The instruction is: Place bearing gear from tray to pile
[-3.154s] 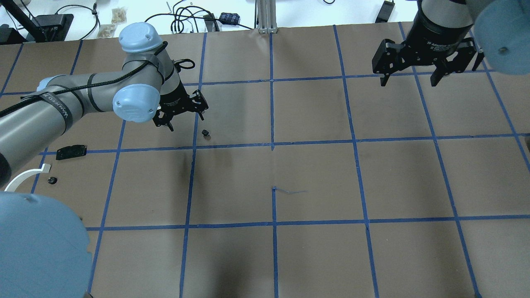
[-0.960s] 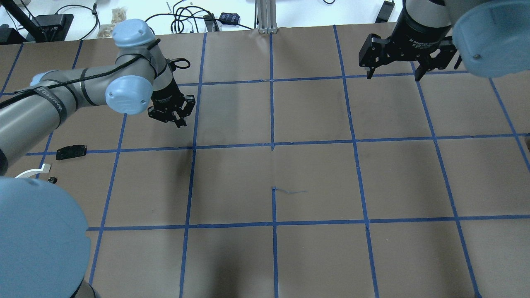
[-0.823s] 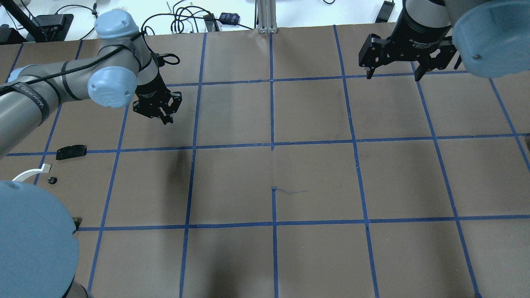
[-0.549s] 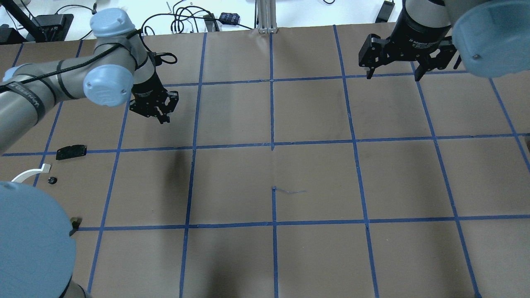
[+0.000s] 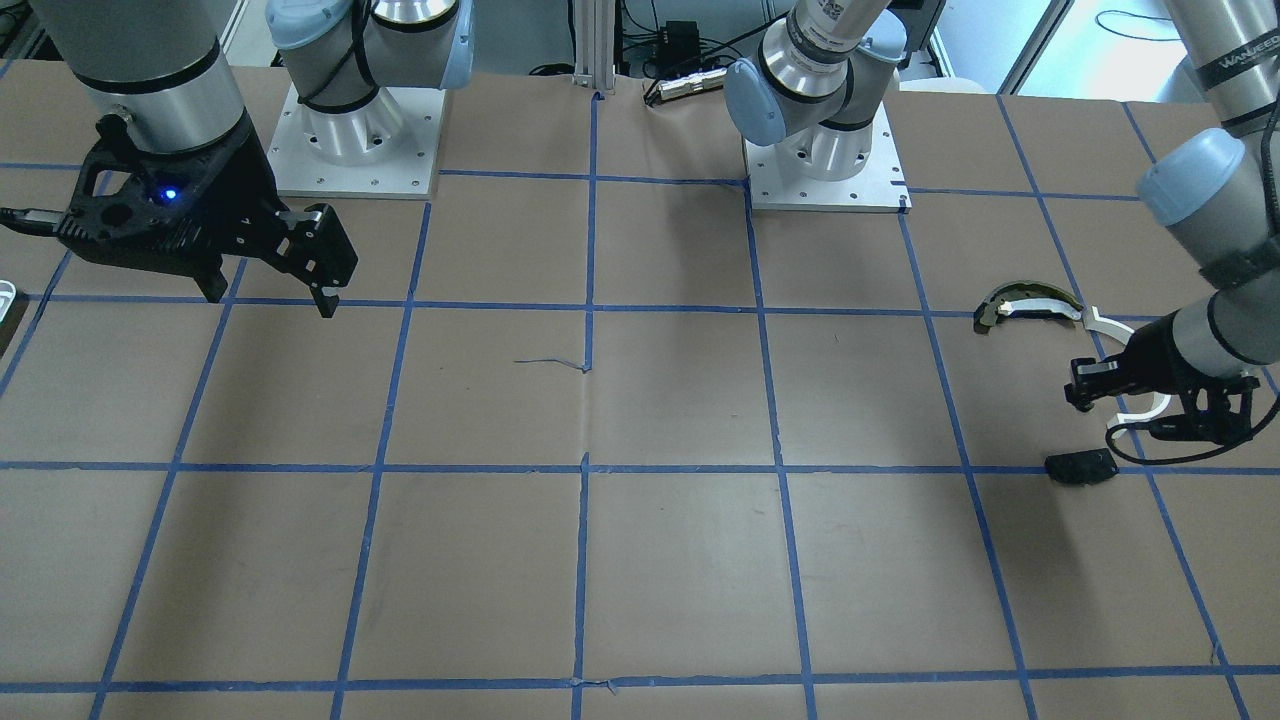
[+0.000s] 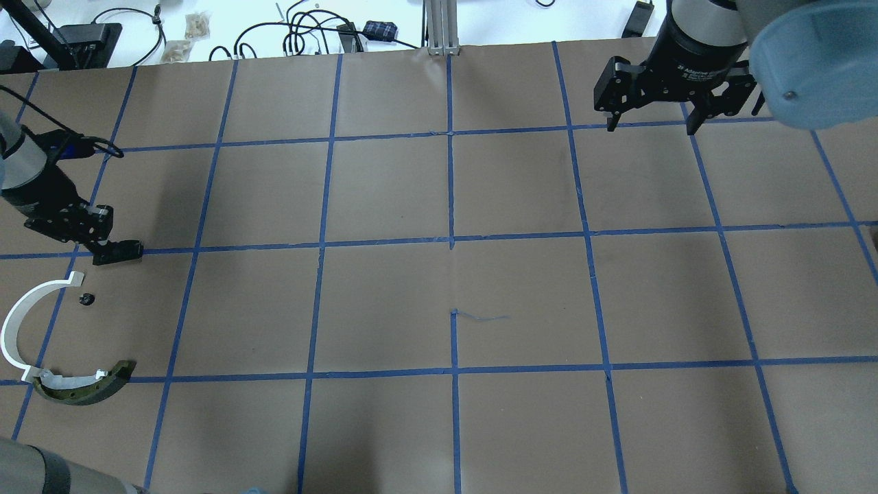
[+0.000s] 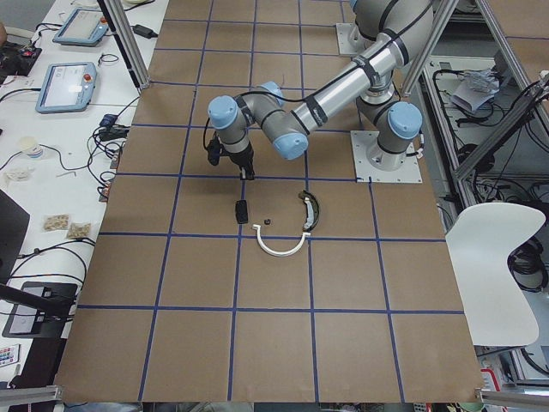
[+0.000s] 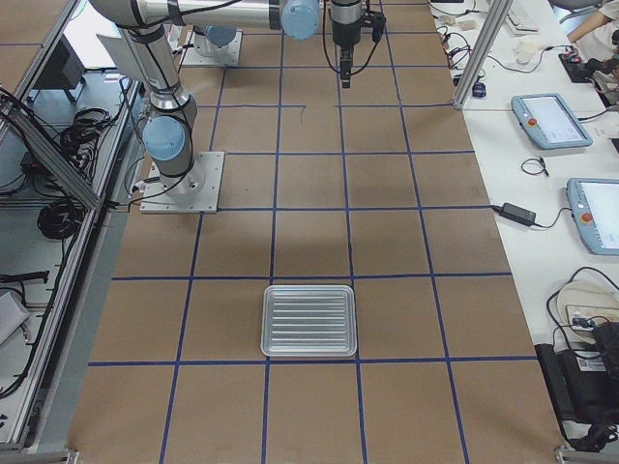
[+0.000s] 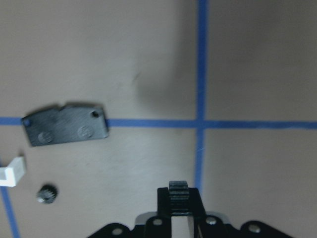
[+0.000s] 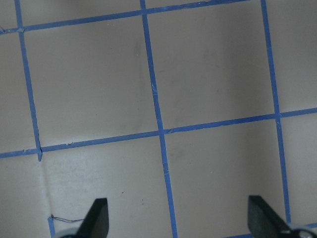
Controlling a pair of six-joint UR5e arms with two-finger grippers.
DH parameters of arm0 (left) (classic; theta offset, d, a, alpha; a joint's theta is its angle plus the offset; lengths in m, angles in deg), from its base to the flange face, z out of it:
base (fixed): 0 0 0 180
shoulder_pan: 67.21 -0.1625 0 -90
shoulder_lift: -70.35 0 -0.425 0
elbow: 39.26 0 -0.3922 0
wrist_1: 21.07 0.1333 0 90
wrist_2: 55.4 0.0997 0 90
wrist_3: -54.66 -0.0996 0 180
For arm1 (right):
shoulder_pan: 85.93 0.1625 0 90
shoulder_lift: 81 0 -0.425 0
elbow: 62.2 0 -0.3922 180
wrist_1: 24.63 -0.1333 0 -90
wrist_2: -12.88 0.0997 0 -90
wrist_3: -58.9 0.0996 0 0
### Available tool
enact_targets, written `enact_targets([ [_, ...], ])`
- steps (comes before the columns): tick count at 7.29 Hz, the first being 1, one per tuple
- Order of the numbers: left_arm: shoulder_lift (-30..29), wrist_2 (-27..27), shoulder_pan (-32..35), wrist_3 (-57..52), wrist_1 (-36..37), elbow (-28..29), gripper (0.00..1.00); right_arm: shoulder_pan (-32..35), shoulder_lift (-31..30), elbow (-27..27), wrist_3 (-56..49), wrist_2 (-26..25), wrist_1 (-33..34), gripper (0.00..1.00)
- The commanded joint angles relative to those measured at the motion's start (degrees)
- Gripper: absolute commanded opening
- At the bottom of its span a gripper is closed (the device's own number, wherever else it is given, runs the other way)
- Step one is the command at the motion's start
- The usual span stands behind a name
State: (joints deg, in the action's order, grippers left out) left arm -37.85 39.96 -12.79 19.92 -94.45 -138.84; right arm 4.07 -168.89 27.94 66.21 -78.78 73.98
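Dark toothed gear [image 9: 178,191] seems pinched aloft beside the pile [image 9: 64,125].

Plainly a robotics lab, not a home or shop: worktop [image 6: 521,302] papered in brown and ruled into squares with blue tape [image 6: 451,185], two grey-and-blue industrial arms [image 7: 343,77] bolted down on white base plates [image 5: 300,170] near its robot-side edge. Past the operators' edge, a white bench strewn with black cables [image 6: 302,38], a power brick [image 8: 513,214] and touchscreen teach pendants [image 8: 551,121], an aluminium profile post [image 6: 442,24] standing at the middle of that edge. Past the robot-side edge, more aluminium framing [image 8: 48,153] hung with wiring, plus a white chair [image 7: 497,266] further along.
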Motion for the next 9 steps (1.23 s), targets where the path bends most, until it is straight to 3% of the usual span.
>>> enact_targets([
  [1, -2.4, 0.2, -8.3, -6.7, 3.6, -3.0, 0.0, 0.0, 0.0, 0.0, 0.0, 0.0, 0.0, 1.0],
  [9, -7.8, -2.1, -7.1, -3.1, 7.1, -2.5, 0.0, 0.0, 0.0, -0.1, 0.1, 0.0, 0.0, 1.0],
])
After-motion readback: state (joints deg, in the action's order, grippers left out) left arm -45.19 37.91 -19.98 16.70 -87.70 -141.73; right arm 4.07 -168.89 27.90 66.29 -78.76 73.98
